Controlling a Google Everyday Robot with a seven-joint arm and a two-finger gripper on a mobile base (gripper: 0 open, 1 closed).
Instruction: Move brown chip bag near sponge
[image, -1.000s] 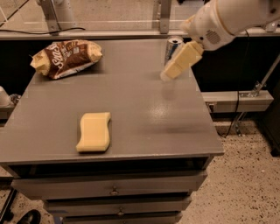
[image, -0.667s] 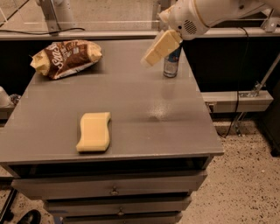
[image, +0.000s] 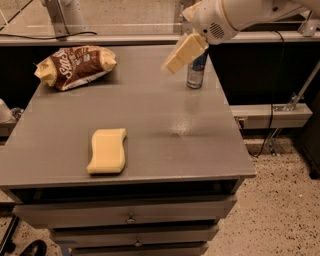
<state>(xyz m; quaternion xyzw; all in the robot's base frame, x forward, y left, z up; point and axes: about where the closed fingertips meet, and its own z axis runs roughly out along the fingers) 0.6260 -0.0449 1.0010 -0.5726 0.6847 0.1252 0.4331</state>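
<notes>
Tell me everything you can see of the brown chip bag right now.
The brown chip bag lies flat at the far left corner of the grey table. It is crinkled and puffy, dark brown with white script lettering and pale yellow ends, and looks like glossy plastic film. Only the tabletop touches it. The sponge sits apart, toward the front edge. The pincer hangs over the far right side, by the can, clear of the bag.

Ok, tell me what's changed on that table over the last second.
The gripper swung left above the far side of the table, from in front of the blue-silver can to its left side, heading towards the brown chip bag. It has taken hold of nothing. The brown chip bag, the sponge and the blue-silver can stayed where they were.
</notes>
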